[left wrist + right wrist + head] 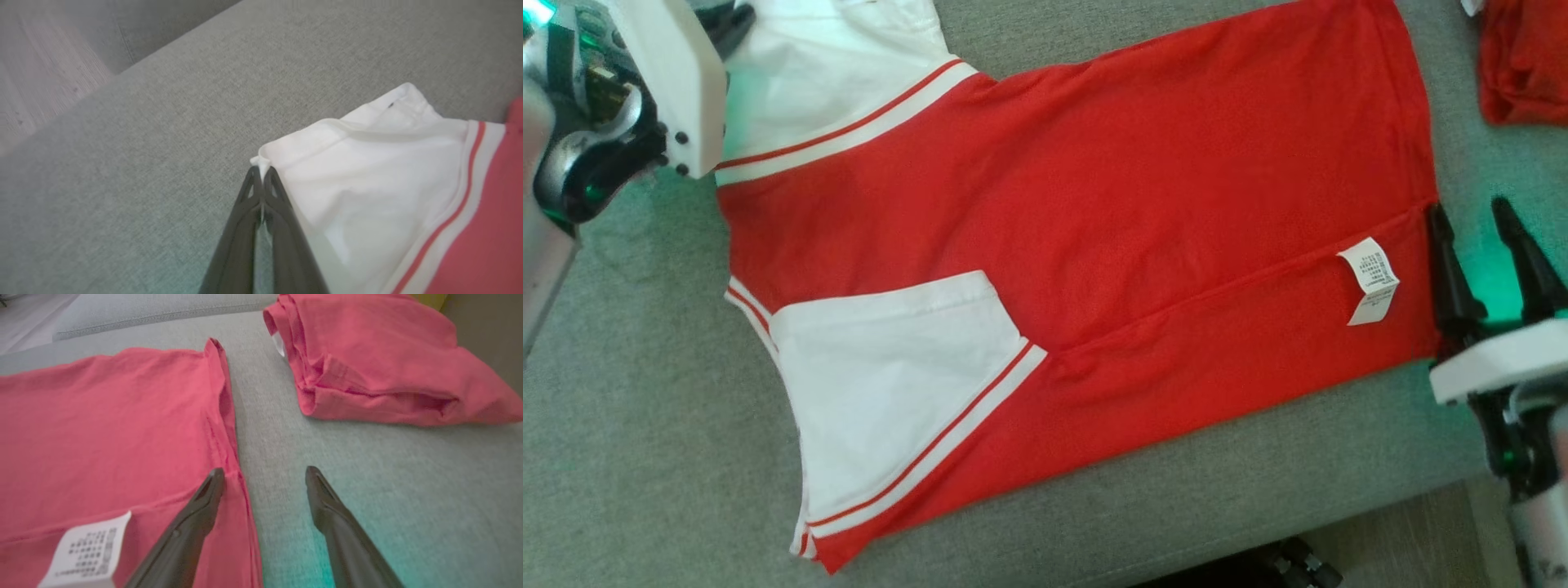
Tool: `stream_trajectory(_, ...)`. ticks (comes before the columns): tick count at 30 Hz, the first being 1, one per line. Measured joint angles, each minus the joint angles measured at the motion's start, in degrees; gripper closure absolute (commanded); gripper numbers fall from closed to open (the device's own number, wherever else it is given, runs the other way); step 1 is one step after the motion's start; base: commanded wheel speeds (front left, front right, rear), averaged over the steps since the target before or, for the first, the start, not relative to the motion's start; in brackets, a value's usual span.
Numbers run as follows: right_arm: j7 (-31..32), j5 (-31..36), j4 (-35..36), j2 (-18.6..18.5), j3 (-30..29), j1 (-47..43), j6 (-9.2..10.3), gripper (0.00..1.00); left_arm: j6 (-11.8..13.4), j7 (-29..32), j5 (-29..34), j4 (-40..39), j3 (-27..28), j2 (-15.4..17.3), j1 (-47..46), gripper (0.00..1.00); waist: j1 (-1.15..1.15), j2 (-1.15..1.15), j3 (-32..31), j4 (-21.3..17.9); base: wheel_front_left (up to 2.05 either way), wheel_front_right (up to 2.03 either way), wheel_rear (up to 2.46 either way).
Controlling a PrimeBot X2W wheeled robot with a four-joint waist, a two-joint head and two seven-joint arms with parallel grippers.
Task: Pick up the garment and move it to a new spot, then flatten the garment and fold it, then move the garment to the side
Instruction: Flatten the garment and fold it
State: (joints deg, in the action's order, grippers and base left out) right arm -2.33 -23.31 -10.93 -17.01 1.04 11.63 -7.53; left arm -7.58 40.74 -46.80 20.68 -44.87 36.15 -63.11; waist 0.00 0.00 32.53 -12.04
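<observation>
Cut off: the red garment point(1094, 204) lies flat on the grey cushion point(629, 408); the head view's top edge crops its upper white sleeve.
Left gripper point(262, 170): pinched together on that sleeve's corner; the wrist housing partly hides its fingers in the head view.
Right gripper point(1467, 206): fingers spread, straddling the hem beside the care label point(1370, 280).
Open room: bare cushion left of the garment; folded red cloth point(388, 363) near the hem, not touching.

**Camera placement around the garment point(1094, 204)**

Head view: steeply downward, taking in nearly the whole garment. Left wrist view: low and close, looking along the left gripper point(261, 173) at the garment's white sleeve point(367, 171), also seen from the head. Right wrist view: low and close, looking along the right gripper point(264, 471) at the garment's hem; shares the care label point(86, 547) and folded red cloth point(388, 355) with the head view.
</observation>
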Motion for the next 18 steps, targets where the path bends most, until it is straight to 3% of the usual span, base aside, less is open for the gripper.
stream_trajectory(8, 6.7, -1.5, -0.5, -6.0, 6.2, 13.0, 0.0, 0.0, 0.0, -8.8, 3.3, -0.7, -5.3, 1.5, -4.1, 1.0, 0.0, 0.0, -0.7, 0.7, 0.0, 0.0, 0.0)
stream_trajectory(13, 13.9, -3.8, -6.1, -9.5, 12.1, 23.8, 0.0, 0.0, 0.0, -12.5, 3.6, -0.7, -8.9, 1.6, -6.7, 1.0, 0.0, 0.0, -0.6, 1.8, 0.0, 0.0, 0.0)
stream_trajectory(18, 19.6, -8.3, -11.1, -10.2, 16.1, 29.2, 0.0, 0.0, 0.0, -14.1, 3.3, 0.0, -11.4, 1.6, -7.9, 1.0, 0.0, 0.0, -0.5, 2.9, 0.0, 0.0, 0.0)
